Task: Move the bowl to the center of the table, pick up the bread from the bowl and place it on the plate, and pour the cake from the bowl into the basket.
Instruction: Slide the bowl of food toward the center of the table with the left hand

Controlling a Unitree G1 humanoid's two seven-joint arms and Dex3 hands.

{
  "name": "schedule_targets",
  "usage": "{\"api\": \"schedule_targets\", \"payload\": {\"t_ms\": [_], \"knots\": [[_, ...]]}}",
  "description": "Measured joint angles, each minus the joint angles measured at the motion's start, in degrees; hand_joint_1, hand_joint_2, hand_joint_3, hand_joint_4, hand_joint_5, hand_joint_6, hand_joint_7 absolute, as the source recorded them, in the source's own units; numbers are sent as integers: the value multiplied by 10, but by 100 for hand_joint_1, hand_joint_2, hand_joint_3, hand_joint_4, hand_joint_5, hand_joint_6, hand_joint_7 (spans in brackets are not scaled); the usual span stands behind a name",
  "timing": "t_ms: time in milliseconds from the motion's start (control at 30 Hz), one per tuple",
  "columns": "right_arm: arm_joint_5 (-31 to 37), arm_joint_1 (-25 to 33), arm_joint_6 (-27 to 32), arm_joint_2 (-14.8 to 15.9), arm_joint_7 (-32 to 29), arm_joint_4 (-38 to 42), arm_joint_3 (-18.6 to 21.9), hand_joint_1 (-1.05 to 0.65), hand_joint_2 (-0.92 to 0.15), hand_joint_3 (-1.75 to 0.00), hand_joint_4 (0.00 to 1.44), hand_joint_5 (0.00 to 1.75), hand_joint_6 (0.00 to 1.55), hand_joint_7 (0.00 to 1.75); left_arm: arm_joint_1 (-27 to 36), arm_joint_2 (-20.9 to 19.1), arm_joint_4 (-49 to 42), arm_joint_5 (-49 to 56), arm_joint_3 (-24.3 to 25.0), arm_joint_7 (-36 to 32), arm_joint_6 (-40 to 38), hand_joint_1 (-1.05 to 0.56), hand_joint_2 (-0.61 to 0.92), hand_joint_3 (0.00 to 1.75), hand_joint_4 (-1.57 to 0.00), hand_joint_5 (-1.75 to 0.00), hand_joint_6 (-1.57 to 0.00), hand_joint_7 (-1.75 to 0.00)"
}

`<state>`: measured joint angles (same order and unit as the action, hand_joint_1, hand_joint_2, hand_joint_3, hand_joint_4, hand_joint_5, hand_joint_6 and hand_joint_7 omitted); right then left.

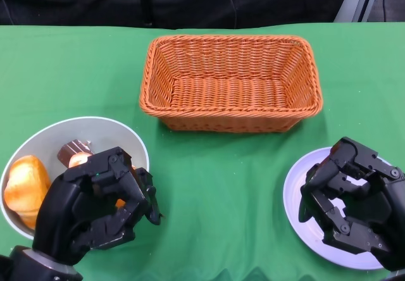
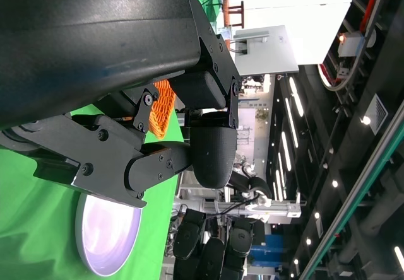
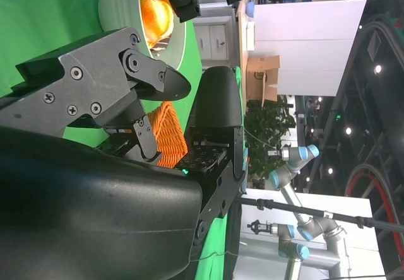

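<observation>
A pale grey bowl [image 1: 95,126] sits at the table's near left. It holds a golden bread roll [image 1: 25,189] and a small brown cake [image 1: 74,152]. My left hand [image 1: 95,208] hovers over the bowl's near right side with its fingers curled in and nothing visibly in them. A white plate [image 1: 302,189] lies at the near right, partly under my right hand [image 1: 351,202], whose fingers are also curled on nothing. An orange wicker basket [image 1: 231,81] stands empty at the back centre. The right wrist view shows the bowl [image 3: 117,9] and bread [image 3: 154,12].
A green cloth [image 1: 215,186] covers the table, with a bare stretch between bowl and plate in front of the basket. The left wrist view shows the plate [image 2: 107,236] and the basket's edge [image 2: 165,103]. Dark background lies past the far edge.
</observation>
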<state>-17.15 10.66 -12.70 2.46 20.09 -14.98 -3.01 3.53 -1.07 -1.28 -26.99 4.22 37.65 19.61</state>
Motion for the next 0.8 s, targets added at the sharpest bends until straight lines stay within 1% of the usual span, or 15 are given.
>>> {"api": "schedule_targets", "payload": {"t_ms": [33, 67, 133, 267, 367, 800], "knots": [[-1, 0, 0, 0, 1, 1, 0, -9, -68, -84, 72, 169, 64, 133, 0, 1, -1, 0, 0, 0, 4, -14, 82, 60, -80, -163, -81, -133], [-1, 0, 0, 0, 1, 1, 0, -8, -68, -85, 72, 169, 64, 132, 0, 1, -3, 0, 0, 0, 6, -14, 85, 55, -80, -163, -81, -133], [-1, 0, 0, 0, 1, 2, 0, -8, -68, -85, 72, 169, 65, 132, 0, 1, -7, 0, 0, 1, 10, -14, 86, 52, -80, -163, -81, -133], [-1, 0, 3, 0, 0, 2, 0, -7, -66, -89, 73, 169, 65, 132, -1, 0, -11, 0, 0, 1, 11, -14, 80, 63, -77, -165, -78, -137], [-1, 0, 3, 0, 1, 2, 0, -8, -67, -89, 72, 170, 64, 133, -1, -1, -11, -1, 1, 1, 11, -13, 79, 67, -78, -164, -81, -133], [-7, 1, 3, 0, 10, 4, 0, -9, -69, -86, 72, 171, 64, 133, 0, -1, -14, -4, 0, 7, 10, -12, 78, 70, -80, -162, -83, -130]]}}
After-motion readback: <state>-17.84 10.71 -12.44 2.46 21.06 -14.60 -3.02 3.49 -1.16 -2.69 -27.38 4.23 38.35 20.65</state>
